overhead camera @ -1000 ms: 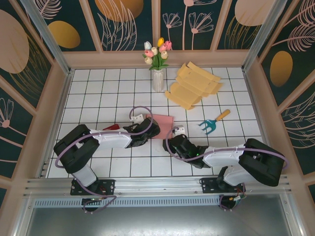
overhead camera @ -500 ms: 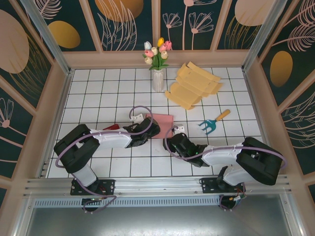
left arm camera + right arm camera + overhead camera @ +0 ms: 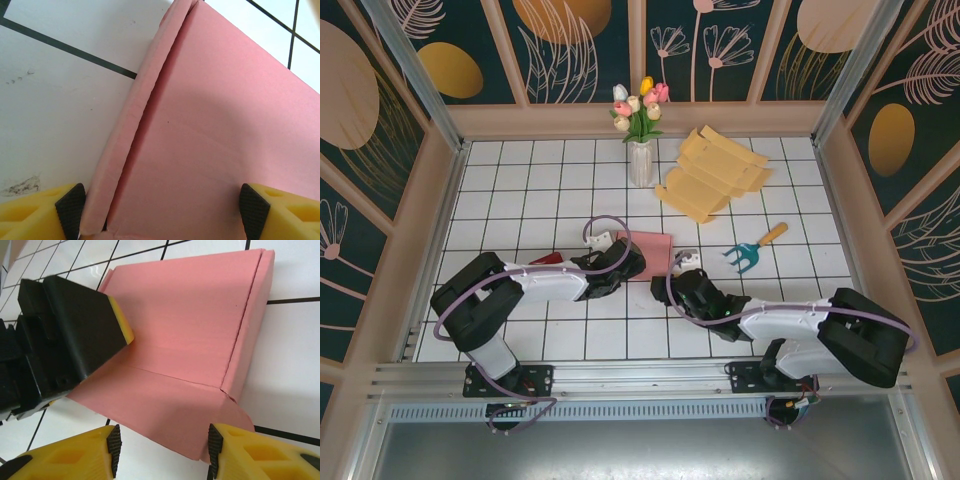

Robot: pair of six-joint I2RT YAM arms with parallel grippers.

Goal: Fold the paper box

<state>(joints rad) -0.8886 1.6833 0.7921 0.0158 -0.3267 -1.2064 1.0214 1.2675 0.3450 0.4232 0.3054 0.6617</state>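
straddling paper box (image 3: 220,125), left gripper (image 3: 161,212) part shut, holding it; side wall (image 3: 131,120) touching one pad. right gripper (image 3: 163,446) released, near flap (image 3: 160,412) between tips.

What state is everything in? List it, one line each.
pink paper box: part-folded, one side wall raised.
left gripper: part shut, holding the box.
right gripper: open, at the box's edge.
yellow box blanks: flat, unfolded.
tulip vase: upright.
garden fork: lying flat.

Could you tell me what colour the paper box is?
The box is pink, clearest in the right wrist view.
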